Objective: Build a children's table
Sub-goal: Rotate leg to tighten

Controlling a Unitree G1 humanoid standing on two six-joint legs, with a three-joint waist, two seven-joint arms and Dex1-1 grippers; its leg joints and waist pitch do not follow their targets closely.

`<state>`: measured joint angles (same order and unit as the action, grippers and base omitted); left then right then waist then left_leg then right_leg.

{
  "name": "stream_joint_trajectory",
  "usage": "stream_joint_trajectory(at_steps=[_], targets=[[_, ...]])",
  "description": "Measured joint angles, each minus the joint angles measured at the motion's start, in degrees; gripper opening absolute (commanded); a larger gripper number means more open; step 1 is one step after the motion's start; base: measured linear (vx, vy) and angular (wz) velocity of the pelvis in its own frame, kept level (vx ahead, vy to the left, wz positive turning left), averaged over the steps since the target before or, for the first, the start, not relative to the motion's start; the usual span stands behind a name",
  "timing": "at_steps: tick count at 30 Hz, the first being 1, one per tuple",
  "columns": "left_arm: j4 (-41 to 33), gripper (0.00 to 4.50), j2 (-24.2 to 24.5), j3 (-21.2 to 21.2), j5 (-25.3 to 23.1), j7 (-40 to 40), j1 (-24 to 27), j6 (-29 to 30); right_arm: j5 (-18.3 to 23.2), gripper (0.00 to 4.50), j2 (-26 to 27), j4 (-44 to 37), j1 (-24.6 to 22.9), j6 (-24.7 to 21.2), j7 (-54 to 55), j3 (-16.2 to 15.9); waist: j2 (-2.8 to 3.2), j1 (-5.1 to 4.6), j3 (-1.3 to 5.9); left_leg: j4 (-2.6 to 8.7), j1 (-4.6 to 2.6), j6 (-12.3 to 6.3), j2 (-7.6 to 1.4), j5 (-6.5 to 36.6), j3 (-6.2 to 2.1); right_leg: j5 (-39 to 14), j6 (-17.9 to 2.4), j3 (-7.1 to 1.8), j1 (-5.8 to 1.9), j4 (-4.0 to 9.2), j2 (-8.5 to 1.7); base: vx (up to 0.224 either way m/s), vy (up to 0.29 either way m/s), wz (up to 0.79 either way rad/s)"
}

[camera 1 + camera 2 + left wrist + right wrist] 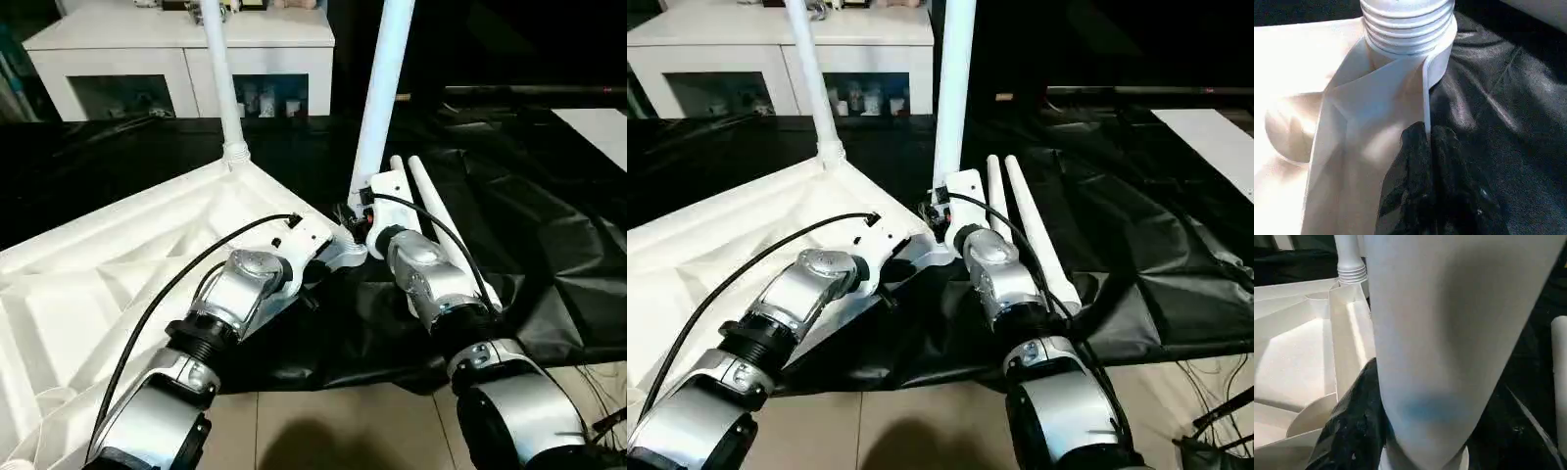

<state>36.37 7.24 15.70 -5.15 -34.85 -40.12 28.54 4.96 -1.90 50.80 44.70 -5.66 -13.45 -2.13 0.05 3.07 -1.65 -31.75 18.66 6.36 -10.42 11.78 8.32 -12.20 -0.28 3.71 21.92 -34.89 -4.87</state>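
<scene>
The white tabletop (88, 284) lies underside up on a black sheet, its ribs showing. One white leg (223, 78) stands upright in the far corner socket. A second leg (380, 98) stands at the corner nearest my arms, and its threaded end (1405, 24) sits in that socket. My right gripper (359, 211) is shut on this leg low down, with a black finger (1359, 416) pressed against the tube (1449, 333). My left gripper (1427, 142) is shut on the tabletop's thin rim wall (1425, 93) just beside the socket. Two loose legs (443, 230) lie side by side on the sheet to the right.
A white cabinet with glass doors (176, 59) stands behind the tabletop. The crumpled black sheet (558, 235) spreads right and ends at a tiled floor (333, 421) near me. A white panel (600, 127) lies at the far right. Cables (598, 382) trail at the lower right.
</scene>
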Motion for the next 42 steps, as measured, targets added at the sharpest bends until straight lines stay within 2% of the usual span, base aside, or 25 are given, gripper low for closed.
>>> stream_joint_trajectory(at_steps=[1,2,4,6,8,15,20,24,31,35,42], targets=[[-0.1,0.0,0.1,0.0,0.1,0.0,0.0,0.0,0.0,2.2,-0.1,0.0,0.1,0.1,-0.2,0.0,-0.01,-0.07,0.01,0.0,0.05,0.0,0.0,0.0,0.01,0.0,0.0,0.0,0.0,0.03,0.0,0.0,0.0,0.0],[-0.1,0.0,0.1,0.0,0.3,0.0,0.0,-0.1,0.0,2.2,-0.1,0.0,0.1,0.1,-0.3,0.0,-0.01,-0.1,0.01,0.0,0.09,0.0,-0.01,0.0,0.01,0.0,0.0,0.0,0.01,0.04,0.0,0.0,0.0,0.0],[-0.1,0.0,0.3,0.0,0.4,-0.2,0.0,-0.3,0.0,2.55,-0.1,0.2,0.3,0.0,-1.0,0.3,-0.02,-0.14,0.01,0.01,0.15,0.0,-0.04,0.0,0.02,0.0,0.0,0.01,0.03,0.04,0.0,0.0,0.0,0.0],[-0.1,0.0,0.4,0.0,0.4,-0.5,-0.1,-0.5,0.0,2.64,-0.1,2.4,-0.5,-0.4,-1.5,0.5,-0.07,-0.17,-0.05,0.01,0.32,0.0,-0.14,0.0,0.02,0.0,0.0,0.07,0.08,0.06,0.03,0.0,0.0,0.0],[-0.4,0.0,0.9,0.0,0.5,-1.2,-0.1,-1.0,0.0,2.87,-0.2,2.3,-0.6,-0.2,-2.0,0.6,0.1,-0.13,-0.1,0.02,0.4,0.0,-0.3,0.0,0.23,0.0,0.0,0.07,0.16,0.09,0.03,0.0,0.0,0.0],[-1.2,0.0,2.5,0.4,0.4,-2.4,0.1,-2.5,-0.3,3.5,-0.5,2.1,-2.1,-1.3,-3.9,0.3,0.12,-0.19,-0.26,0.02,0.53,0.01,-0.58,0.0,0.36,0.1,-0.2,0.08,0.2,0.09,0.24,0.0,0.0,0.0],[-4.3,0.0,4.9,0.6,0.5,-4.9,1.3,-4.5,-0.3,3.94,-1.8,-2.0,-4.6,-1.5,-8.5,-0.6,0.22,-0.27,-0.4,-0.25,1.61,-0.37,-0.81,-0.7,0.46,0.1,-0.3,0.07,1.08,0.04,0.46,0.0,0.0,0.0],[-7.4,0.0,8.2,1.3,0.7,-9.4,2.9,-5.8,0.1,3.94,-4.9,-10.3,-7.9,-4.0,-14.9,-2.9,0.11,-0.37,-0.49,-0.45,1.95,-0.68,-0.9,-0.5,0.59,0.1,-0.3,0.14,1.3,0.03,0.49,0.0,0.0,0.0],[-10.5,0.0,13.4,2.1,2.3,-17.3,5.8,-10.4,1.4,3.94,-10.5,-21.7,-10.9,-7.3,-23.7,-5.3,-0.04,-0.03,-0.72,-0.72,1.83,-0.78,-0.98,-0.5,0.76,0.1,-0.3,0.09,1.3,0.0,0.48,0.0,0.0,0.0],[-12.7,0.0,17.1,2.1,4.4,-23.4,8.4,-13.5,2.5,3.94,-16.0,-30.5,-15.0,-7.8,-32.3,-7.4,-0.17,0.15,-0.95,-0.79,1.82,-0.78,-1.04,-0.5,0.92,0.1,-0.3,0.07,1.3,-0.07,0.49,0.0,0.0,0.0],[-13.8,0.0,19.2,2.1,5.6,-28.1,9.1,-14.0,3.2,3.94,-18.7,-34.6,-18.4,-8.2,-38.2,-10.3,-0.1,0.23,-1.21,-1.06,1.69,-0.76,-1.37,-0.5,1.44,0.1,-0.3,0.04,1.27,-0.23,0.49,0.0,0.0,0.0]])
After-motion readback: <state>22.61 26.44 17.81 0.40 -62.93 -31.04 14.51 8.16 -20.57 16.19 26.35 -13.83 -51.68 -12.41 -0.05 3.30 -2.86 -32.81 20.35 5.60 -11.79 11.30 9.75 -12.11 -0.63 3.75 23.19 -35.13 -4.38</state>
